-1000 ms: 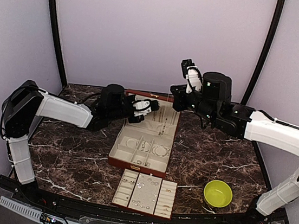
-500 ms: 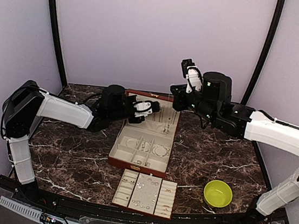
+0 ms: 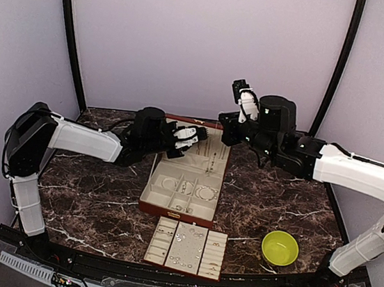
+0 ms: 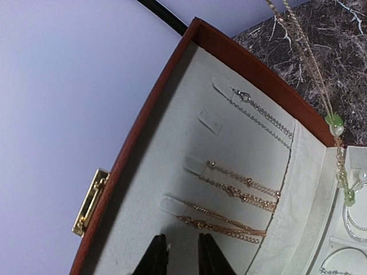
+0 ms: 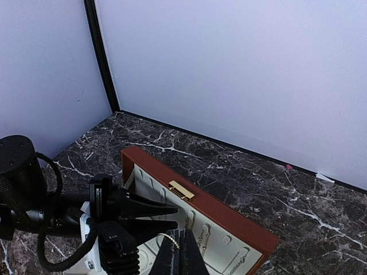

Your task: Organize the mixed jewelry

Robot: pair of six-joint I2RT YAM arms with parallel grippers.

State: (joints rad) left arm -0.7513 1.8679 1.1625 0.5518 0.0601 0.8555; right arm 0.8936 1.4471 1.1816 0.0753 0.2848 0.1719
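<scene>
Left wrist view: our thin gold beaded chain (image 4: 336,123) dangles beside the reddish-brown cream-lined box (image 4: 156,103), pinched by the right gripper (image 5: 180,252); left gripper (image 4: 182,252) slightly apart, empty. Next, we'd hook it on a free tab (image 4: 210,122).

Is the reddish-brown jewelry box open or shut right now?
Open. The box has its lid raised behind the compartments, and the left wrist view shows chains hung on the lid's cream lining.

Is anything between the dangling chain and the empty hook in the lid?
Nothing visible. The chain hangs free beyond the lid's edge; the empty hook is bare between a silver necklace and gold necklaces.
</scene>
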